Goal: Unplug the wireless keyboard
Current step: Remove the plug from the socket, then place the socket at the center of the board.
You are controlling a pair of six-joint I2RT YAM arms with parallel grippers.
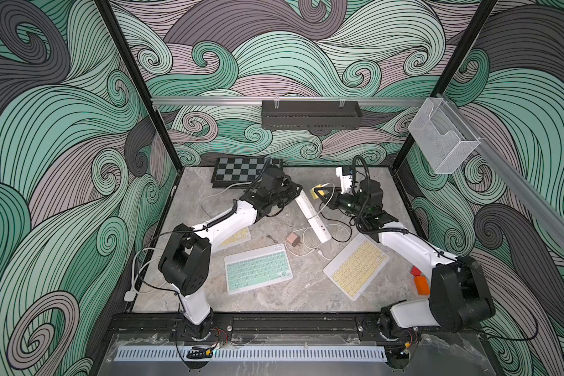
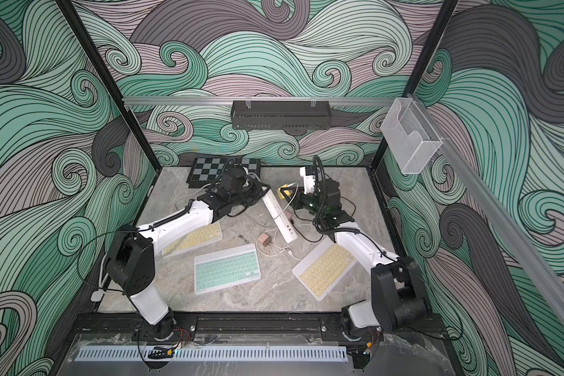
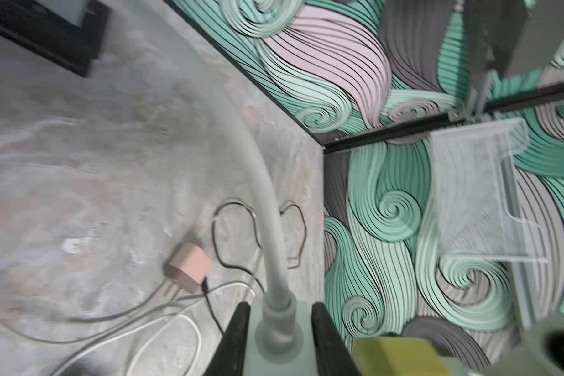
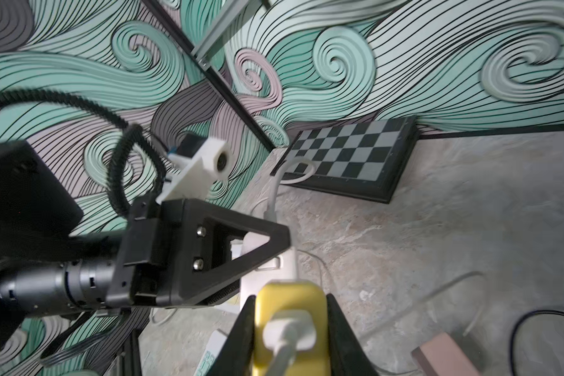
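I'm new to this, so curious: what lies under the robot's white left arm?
A keyboard with yellow keys lies flat there. In both top views only part of it shows; the left arm covers the rest, so any cable plugged into it stays hidden.

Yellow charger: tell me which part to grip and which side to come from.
Grip the yellow charger by its two flat side faces, coming from the end where its white USB plug sits. That plug fills the middle of that face, so a finger goes on either side, as the right hand holds it. The left hand clamps the power strip.
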